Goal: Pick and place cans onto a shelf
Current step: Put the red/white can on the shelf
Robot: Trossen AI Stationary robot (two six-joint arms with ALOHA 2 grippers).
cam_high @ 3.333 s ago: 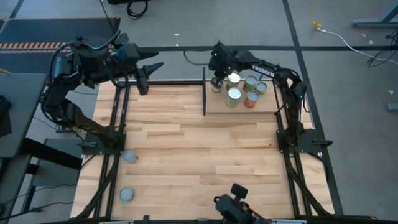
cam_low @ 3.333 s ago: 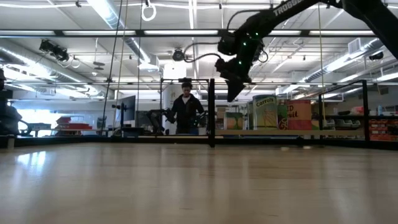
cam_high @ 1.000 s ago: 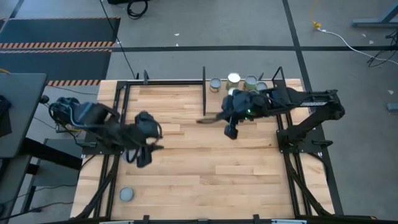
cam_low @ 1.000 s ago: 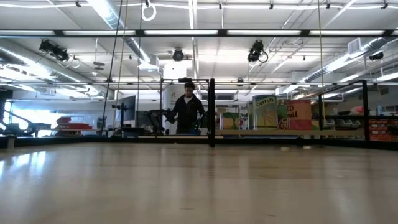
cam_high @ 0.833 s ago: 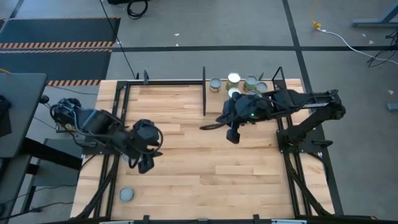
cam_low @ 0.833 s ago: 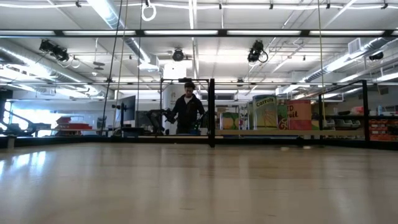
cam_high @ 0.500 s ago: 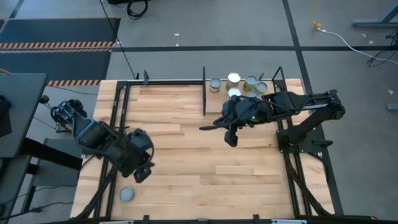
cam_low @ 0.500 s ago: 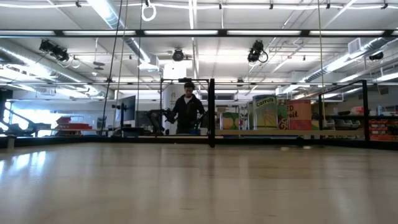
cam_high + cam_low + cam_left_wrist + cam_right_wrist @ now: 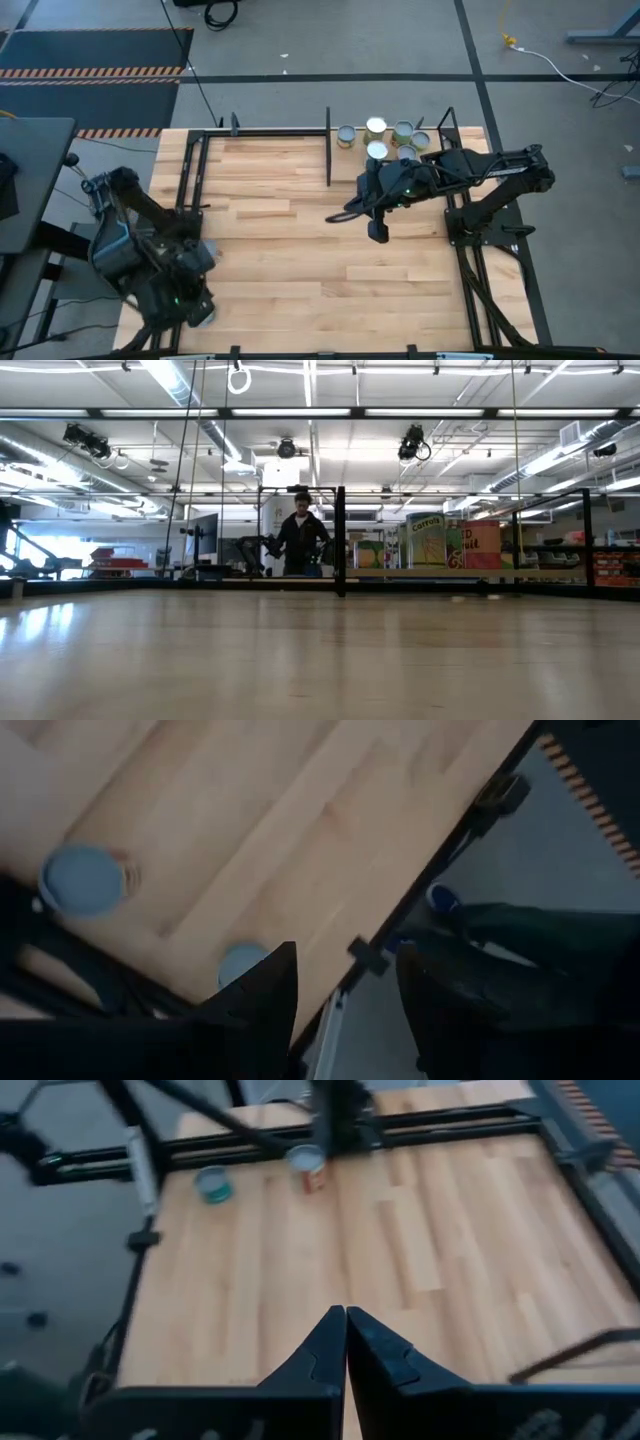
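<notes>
Several cans with silvery lids stand on the light-wood shelf at the table's far right; the low view shows their labels. Two more cans stand on the tabletop near its left edge, one green and one red-orange; both also show in the left wrist view. My left gripper is open and empty above the near-left corner, over the nearer can. My right gripper is shut and empty over the table's middle, pointing left.
Black metal uprights frame the shelf and rails run along both table sides. A person stands in the room beyond the far edge. Bare planks lie between the two arms.
My left gripper has swung from the left-middle of the table toward the near-left corner, over the nearer can there. My right gripper has moved up and away from the cans on the far-right shelf to over the table's middle, closing from slightly open to shut. The cans have not moved.
</notes>
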